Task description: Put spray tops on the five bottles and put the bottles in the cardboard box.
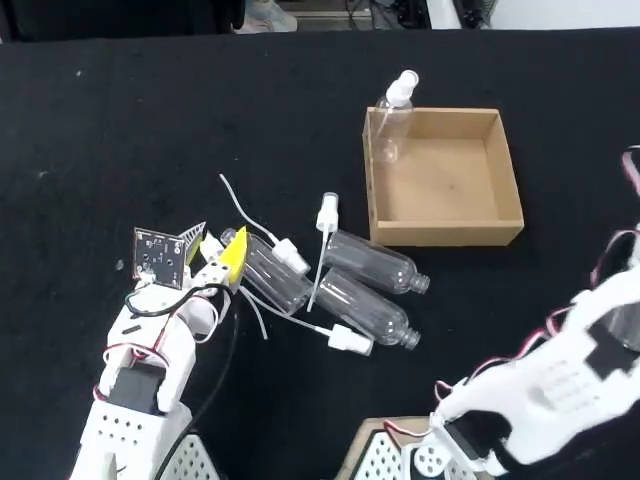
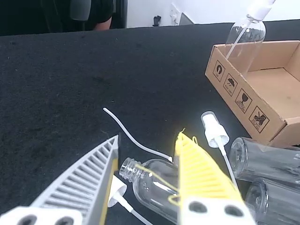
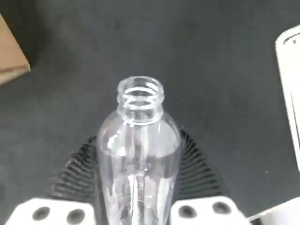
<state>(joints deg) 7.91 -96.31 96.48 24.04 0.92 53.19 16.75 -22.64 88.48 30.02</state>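
Observation:
My left gripper (image 2: 149, 138) is open low over the table; its grey finger (image 2: 84, 187) and yellow finger (image 2: 201, 183) stand on either side of the neck of a clear uncapped bottle (image 2: 145, 180) lying on its side. In the high view this gripper (image 1: 213, 243) is at the left end of that bottle (image 1: 265, 272). Two more uncapped bottles (image 1: 375, 262) (image 1: 365, 305) lie beside it. Loose white spray tops (image 1: 327, 212) (image 1: 290, 255) (image 1: 350, 340) lie around them. My right gripper (image 3: 140, 140) is shut on another clear uncapped bottle (image 3: 139, 122), neck pointing away. The cardboard box (image 1: 500, 170) holds one capped bottle (image 1: 393, 115) upright in a corner.
A black cloth covers the table. The right arm (image 1: 570, 380) is at the near right edge, with the arm bases in front. A corner of the box (image 3: 11, 51) and a white arm part (image 3: 290, 70) flank the held bottle.

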